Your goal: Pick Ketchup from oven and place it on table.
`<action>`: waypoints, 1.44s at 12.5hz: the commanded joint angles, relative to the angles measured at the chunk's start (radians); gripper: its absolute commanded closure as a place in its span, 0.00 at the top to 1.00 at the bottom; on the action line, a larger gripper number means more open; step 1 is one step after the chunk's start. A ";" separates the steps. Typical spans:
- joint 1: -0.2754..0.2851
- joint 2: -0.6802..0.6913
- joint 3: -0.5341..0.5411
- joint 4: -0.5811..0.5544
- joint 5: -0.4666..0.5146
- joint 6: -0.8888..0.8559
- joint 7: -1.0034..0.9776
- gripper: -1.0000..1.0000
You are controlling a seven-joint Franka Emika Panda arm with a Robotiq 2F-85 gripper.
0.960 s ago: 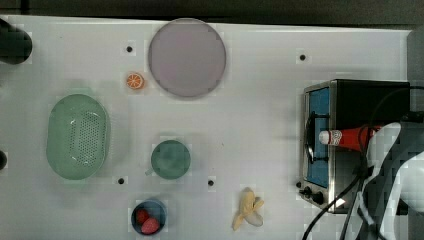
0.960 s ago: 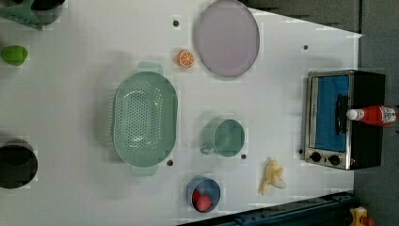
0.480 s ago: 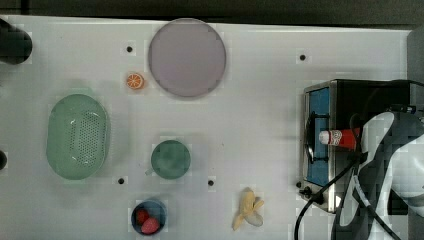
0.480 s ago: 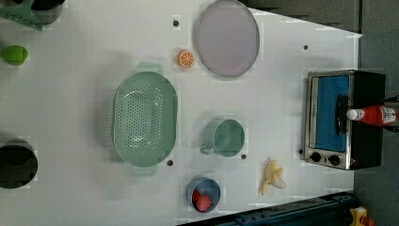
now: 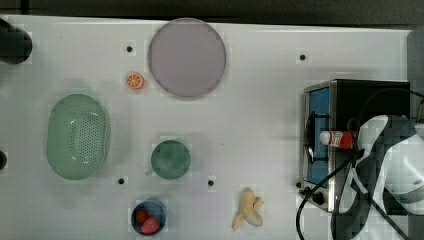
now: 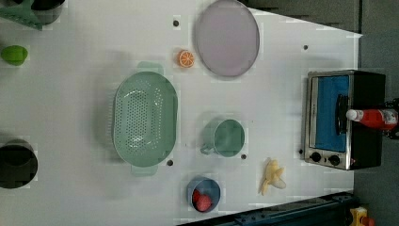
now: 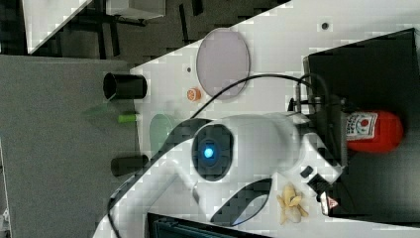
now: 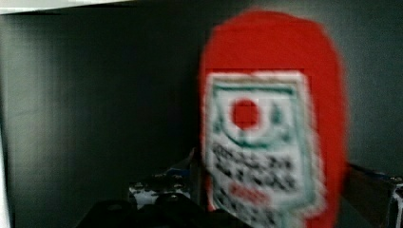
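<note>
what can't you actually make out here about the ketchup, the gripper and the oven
- Ketchup, top view: the arm covers its base end.
- Ketchup label, wrist view: print too blurred to read.
- Gripper, right view: the arm's white body hides the fingers, so contact with the bottle cannot be told.
- Oven, left view: knob markings too small.
- Blue bowl, left view: red contents too small to identify.

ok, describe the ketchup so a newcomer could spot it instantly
Find the toaster oven at the left view's right edge of the white table. Lying on its black top is the Ketchup: a slim red bottle with a white cap, the sole red thing there.
</note>
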 commanded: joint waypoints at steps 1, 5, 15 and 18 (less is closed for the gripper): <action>0.001 -0.012 -0.004 0.000 0.017 0.042 0.014 0.64; 0.010 -0.035 -0.003 0.040 0.010 0.035 0.014 0.64; 0.170 -0.210 0.046 0.373 -0.128 -0.476 -0.032 0.64; 0.228 -0.247 0.153 0.389 -0.144 -0.588 -0.032 0.64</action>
